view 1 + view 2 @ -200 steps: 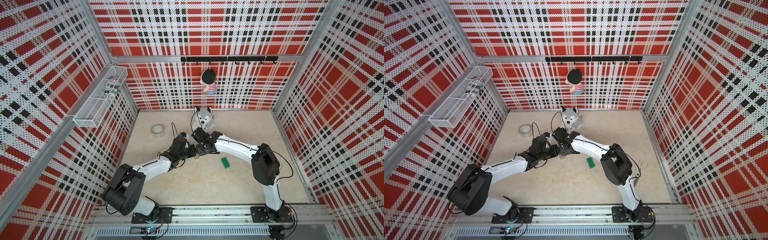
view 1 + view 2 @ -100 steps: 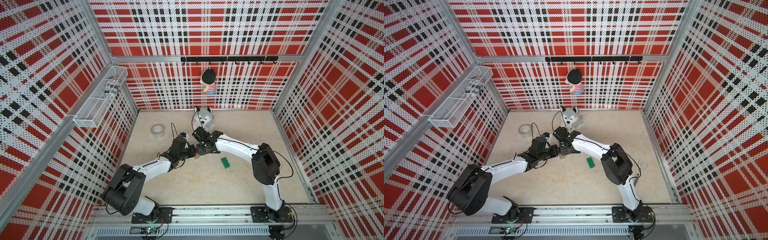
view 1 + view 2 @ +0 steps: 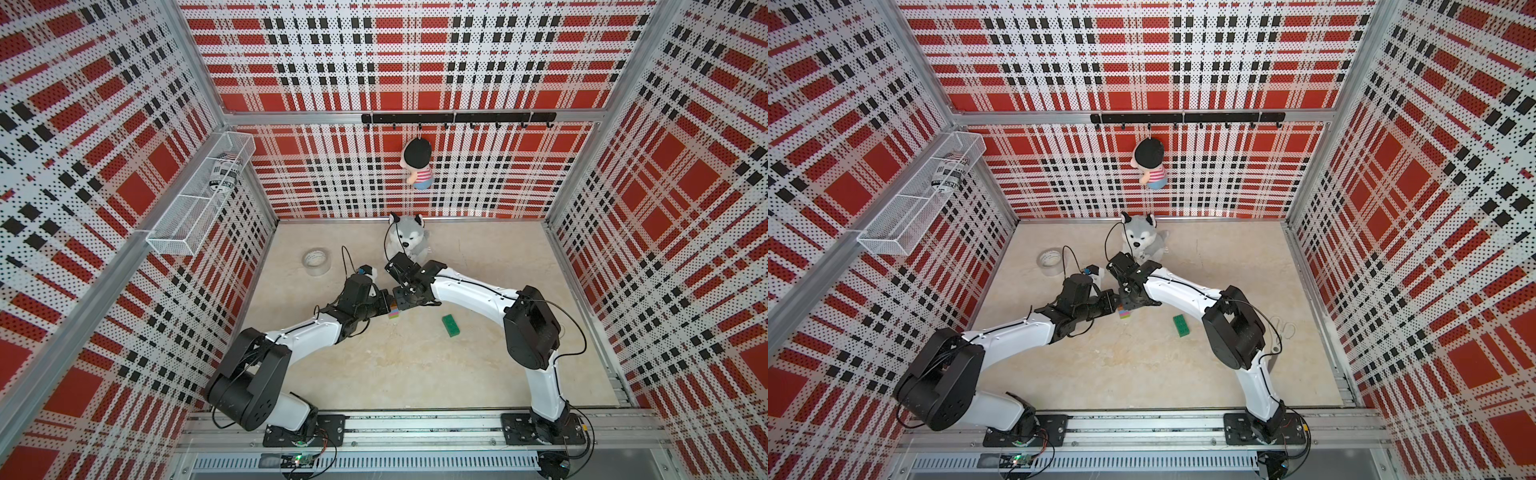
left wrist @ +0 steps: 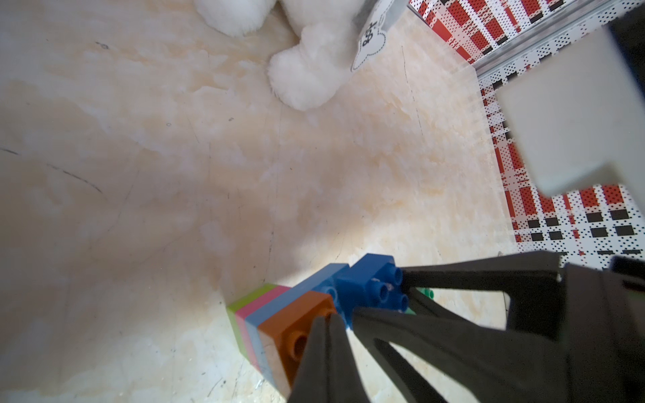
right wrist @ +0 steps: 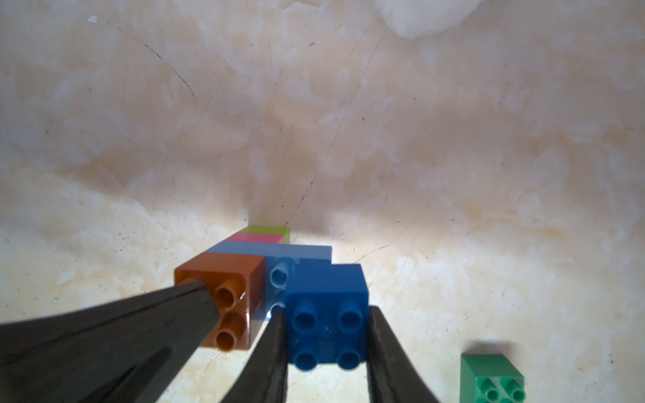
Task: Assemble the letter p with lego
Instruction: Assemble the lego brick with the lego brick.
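Right pincer (image 5: 327, 312) grips the dark blue brick (image 5: 326, 289) beside the orange brick (image 5: 223, 272); left pincer (image 4: 324, 326), fully closed, touches its top.

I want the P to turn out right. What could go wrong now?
The blue brick, pinched in the right fingers, could go on crooked beside the orange brick. The stack stands on one small lime brick, and the shut left fingers only rest on top, so a hard push might tip it.
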